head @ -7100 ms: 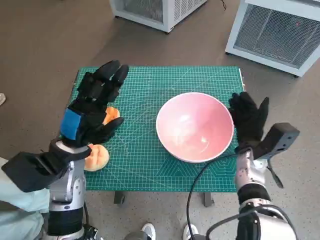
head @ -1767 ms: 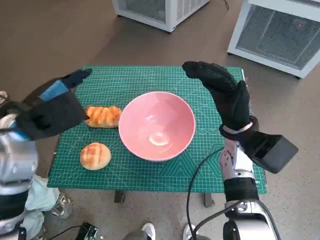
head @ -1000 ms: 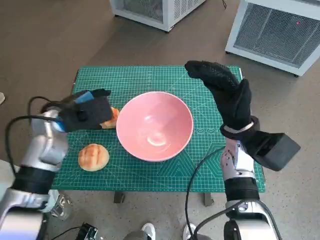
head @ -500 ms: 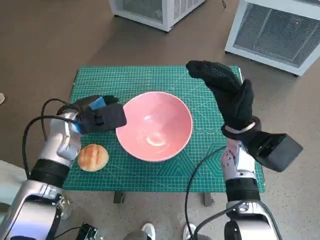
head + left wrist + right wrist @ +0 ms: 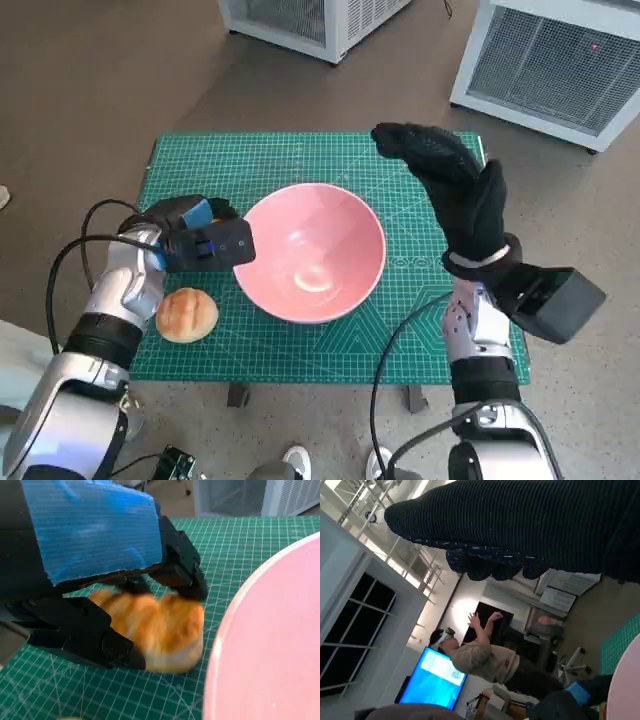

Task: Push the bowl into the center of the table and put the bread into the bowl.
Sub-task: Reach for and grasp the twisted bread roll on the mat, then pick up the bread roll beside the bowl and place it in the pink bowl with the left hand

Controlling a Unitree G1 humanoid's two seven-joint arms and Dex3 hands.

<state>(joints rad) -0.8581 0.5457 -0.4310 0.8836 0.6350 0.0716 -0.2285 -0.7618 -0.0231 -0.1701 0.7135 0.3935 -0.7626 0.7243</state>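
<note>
The pink bowl (image 5: 311, 250) sits about mid-surface on the green mat (image 5: 300, 160). The left hand (image 5: 200, 240) lies low beside the bowl's rim, and in the left wrist view its fingers (image 5: 180, 570) curl over the top of the long bread (image 5: 160, 630), with another black part of the hand (image 5: 85, 635) at the bread's near side; the bread looks clasped between them, though blur makes firm contact hard to confirm (the loaf seems to rest on the mat). A round bun (image 5: 186, 314) lies just behind those fingers, nearer the robot. The right hand (image 5: 455, 195) hangs raised to the right of the bowl, fingers loosely bent forward and apart, holding nothing.
</note>
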